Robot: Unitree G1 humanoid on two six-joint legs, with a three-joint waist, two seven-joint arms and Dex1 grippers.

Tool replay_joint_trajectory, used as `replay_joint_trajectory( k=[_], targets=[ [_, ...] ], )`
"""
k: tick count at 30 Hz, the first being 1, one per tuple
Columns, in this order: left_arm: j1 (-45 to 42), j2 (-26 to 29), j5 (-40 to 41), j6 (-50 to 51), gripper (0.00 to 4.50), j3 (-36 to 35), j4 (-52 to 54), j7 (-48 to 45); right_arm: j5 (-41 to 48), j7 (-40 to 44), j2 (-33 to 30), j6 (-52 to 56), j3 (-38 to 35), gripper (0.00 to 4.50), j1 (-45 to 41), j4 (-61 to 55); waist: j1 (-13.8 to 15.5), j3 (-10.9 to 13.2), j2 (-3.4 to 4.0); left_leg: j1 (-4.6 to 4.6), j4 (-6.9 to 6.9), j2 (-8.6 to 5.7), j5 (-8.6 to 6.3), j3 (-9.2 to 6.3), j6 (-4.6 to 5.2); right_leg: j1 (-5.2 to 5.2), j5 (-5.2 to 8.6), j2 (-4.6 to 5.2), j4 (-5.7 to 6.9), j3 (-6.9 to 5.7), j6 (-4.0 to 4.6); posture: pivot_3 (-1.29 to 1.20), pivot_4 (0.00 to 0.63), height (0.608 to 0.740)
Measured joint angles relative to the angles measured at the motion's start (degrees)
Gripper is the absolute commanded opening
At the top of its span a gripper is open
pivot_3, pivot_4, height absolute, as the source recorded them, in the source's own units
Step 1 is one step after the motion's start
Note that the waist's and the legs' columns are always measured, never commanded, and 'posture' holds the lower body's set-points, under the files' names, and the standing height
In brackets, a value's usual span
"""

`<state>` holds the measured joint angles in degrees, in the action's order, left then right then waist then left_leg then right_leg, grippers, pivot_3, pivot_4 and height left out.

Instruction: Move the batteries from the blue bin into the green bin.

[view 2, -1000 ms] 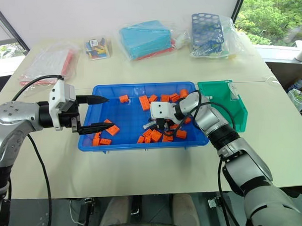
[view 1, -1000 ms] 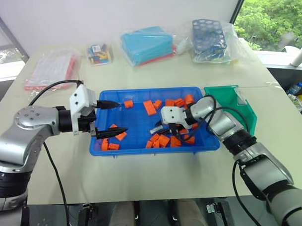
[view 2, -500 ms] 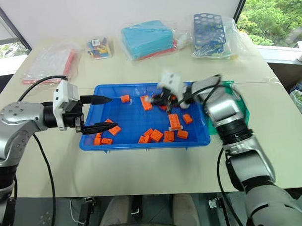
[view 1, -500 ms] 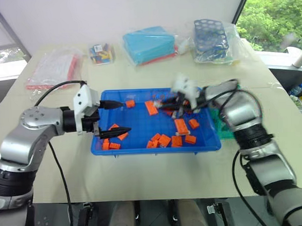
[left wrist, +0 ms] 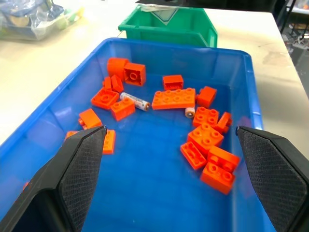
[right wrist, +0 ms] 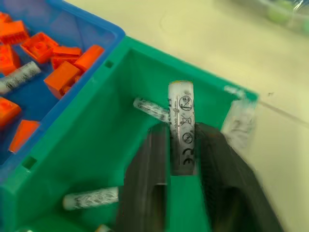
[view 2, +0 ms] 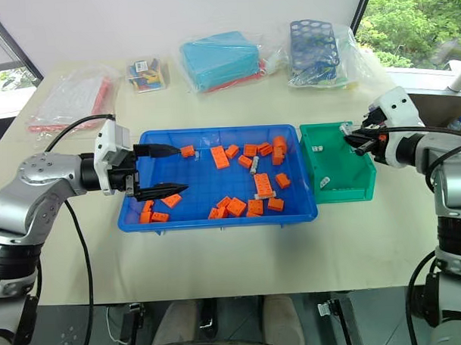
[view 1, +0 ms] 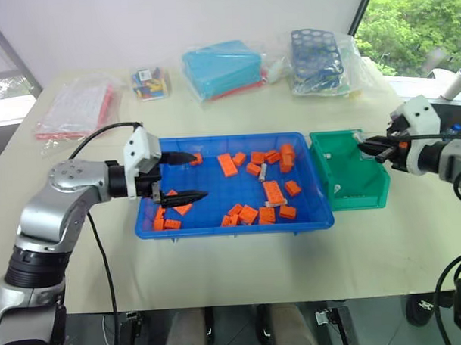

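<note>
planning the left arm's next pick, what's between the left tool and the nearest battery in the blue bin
In the left wrist view, bare blue bin floor and two orange bricks lie between the left tool and the battery.

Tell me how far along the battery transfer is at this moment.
Partly done: at least two batteries already lie in the green bin. In hand: the right gripper, over that bin, has one battery between its fingers. Left: at least two batteries remain among orange bricks in the blue bin.

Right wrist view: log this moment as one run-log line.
right gripper: battery between fingers, over green bin | in green bin: other batteries | blue bin: batteries remain among orange bricks | left gripper: open over blue bin
</note>
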<state>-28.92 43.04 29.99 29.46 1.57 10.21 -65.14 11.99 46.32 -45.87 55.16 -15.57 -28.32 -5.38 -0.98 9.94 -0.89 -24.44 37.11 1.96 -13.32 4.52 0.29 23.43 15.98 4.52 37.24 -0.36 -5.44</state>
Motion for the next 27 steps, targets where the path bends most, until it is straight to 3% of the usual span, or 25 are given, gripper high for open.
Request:
replay_joint_trajectory(
  k=[3, 13, 16, 19, 22, 27],
  targets=[
    [-1.28, -1.03, -0.73, -0.40, 4.50, 0.76, -1.39, -0.31, 0.67, -2.10, 2.00, -0.07, 1.58, 3.72, 1.32, -1.26, 0.23, 0.01, 0.02, -0.04, 0.02, -0.05, 0.00, 0.01, 0.00, 0.01, -0.02, 0.03, 0.00, 0.00, -0.04, 0.00, 0.150, 0.737],
    [-2.57, -1.63, -1.29, -1.20, 4.50, 1.17, -2.26, -0.69, 6.21, 0.93, -0.58, 1.67, 6.72, 3.72, -5.63, -6.34, -0.15, 0.02, 0.02, -0.02, 0.00, 0.01, 0.00, -0.04, 0.01, 0.02, -0.06, -0.04, -0.01, 0.01, -0.12, 0.00, 0.150, 0.737],
    [-1.62, -1.65, -1.27, -1.14, 4.50, 1.16, -1.16, -0.54, 7.43, -0.50, 2.78, 5.95, 12.59, 3.72, -6.58, -8.54, 0.07, 0.00, -0.01, -0.03, 0.01, 0.02, 0.00, -0.07, 0.01, 0.00, -0.06, -0.05, 0.00, 0.01, -0.11, 0.00, 0.150, 0.737],
    [-1.03, -2.24, -1.26, -0.97, 4.50, 1.21, 0.17, 0.58, 6.52, -5.56, 8.13, 9.41, 18.28, 4.42, -4.86, -8.40, 0.41, 0.00, -0.01, -0.09, 0.05, 0.01, 0.00, -0.06, 0.01, 0.01, -0.05, 0.06, 0.00, 0.01, -0.10, 0.00, 0.150, 0.737],
    [-0.98, -2.82, -1.21, -0.59, 4.50, 1.21, 1.54, 1.74, 6.25, -10.68, 13.23, 12.85, 20.04, 4.42, -4.54, -8.47, 0.41, 0.01, -0.01, -0.15, 0.10, -0.02, 0.00, -0.06, 0.01, 0.01, -0.05, 0.12, -0.01, 0.01, -0.10, 0.00, 0.150, 0.737],
    [1.35, -2.12, -0.93, 0.34, 4.50, 0.47, 2.45, 2.33, 6.05, -16.32, 15.57, 16.70, 18.95, 4.42, -5.47, -8.89, 0.33, 0.00, -0.02, -0.12, 0.09, -0.02, 0.00, -0.07, 0.01, 0.00, -0.06, 0.10, -0.01, 0.01, -0.11, 0.00, 0.150, 0.737]
  ],
)
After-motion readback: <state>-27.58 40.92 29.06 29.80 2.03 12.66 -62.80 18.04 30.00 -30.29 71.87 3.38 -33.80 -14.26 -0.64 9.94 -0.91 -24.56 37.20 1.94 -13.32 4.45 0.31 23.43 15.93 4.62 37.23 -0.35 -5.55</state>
